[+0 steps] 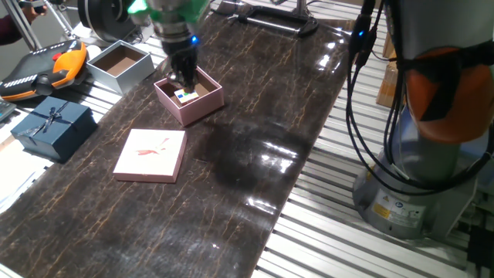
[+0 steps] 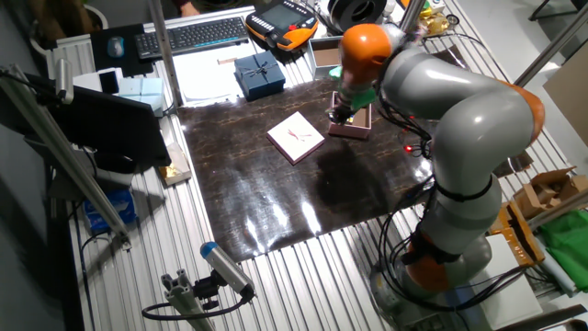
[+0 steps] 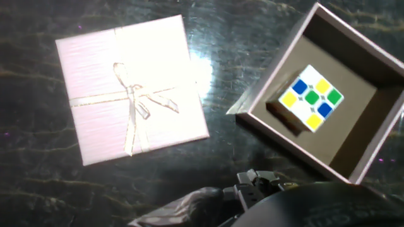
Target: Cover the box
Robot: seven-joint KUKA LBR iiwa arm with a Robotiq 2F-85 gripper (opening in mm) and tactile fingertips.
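The pale pink box [image 1: 202, 102] stands open on the dark table, with a small colour cube [image 1: 184, 96] inside. In the hand view the box [image 3: 372, 135] is at the right and the cube [image 3: 311, 98] lies on its dark floor. The matching pink lid [image 1: 151, 154] with a thin bow mark lies flat in front of the box, apart from it; it also shows in the hand view [image 3: 129, 88] and the other fixed view [image 2: 296, 138]. My gripper [image 1: 185, 81] hangs just over the box's opening and holds nothing that I can see. Its fingers look like one dark mass.
A grey box with a brown inside [image 1: 120, 66] stands behind and left of the pink box. A dark blue box with a bow [image 1: 52, 127] sits at the left, off the mat. An orange and black pendant [image 1: 46, 66] lies at the far left.
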